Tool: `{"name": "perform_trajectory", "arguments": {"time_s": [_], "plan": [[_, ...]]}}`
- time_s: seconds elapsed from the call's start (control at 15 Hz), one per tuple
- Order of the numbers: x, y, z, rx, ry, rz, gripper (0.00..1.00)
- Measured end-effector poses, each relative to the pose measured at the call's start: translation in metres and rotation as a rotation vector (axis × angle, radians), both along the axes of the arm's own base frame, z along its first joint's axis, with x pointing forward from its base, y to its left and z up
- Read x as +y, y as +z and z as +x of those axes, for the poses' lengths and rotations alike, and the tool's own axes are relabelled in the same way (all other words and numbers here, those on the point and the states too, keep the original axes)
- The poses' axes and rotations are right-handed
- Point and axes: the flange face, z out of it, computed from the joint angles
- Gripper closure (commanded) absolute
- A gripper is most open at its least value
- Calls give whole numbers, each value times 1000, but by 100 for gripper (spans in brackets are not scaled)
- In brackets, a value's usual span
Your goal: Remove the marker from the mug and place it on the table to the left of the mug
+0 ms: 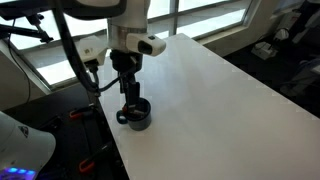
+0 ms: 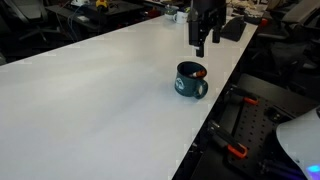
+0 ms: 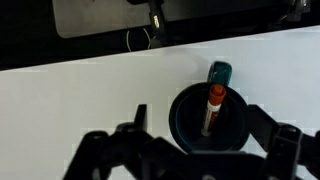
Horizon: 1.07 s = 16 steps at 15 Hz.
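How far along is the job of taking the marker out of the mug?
Done: nothing so far; the marker lies inside the mug. In hand: the gripper hangs open above the mug and holds nothing. Left: grasp the marker, lift it out, and lay it on the table to the left of the mug.

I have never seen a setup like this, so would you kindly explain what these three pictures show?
This is one robot arm with a two-fingered tool at its end. Two pictures come from cameras standing outside the robot, at different places around the white table; the third comes from a camera on the wrist, looking down. On the table stands a dark mug with a reddish-orange marker inside. The tool hangs open above the mug and holds nothing.
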Motion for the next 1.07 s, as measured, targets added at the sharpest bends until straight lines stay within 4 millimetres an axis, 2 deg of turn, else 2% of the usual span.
{"name": "perform_trajectory", "arguments": {"time_s": [0.4,1.07], "plan": [[0,-25,-6,66,-30,-7,0],[-1,-37,-2,48,-16,11,0]]}}
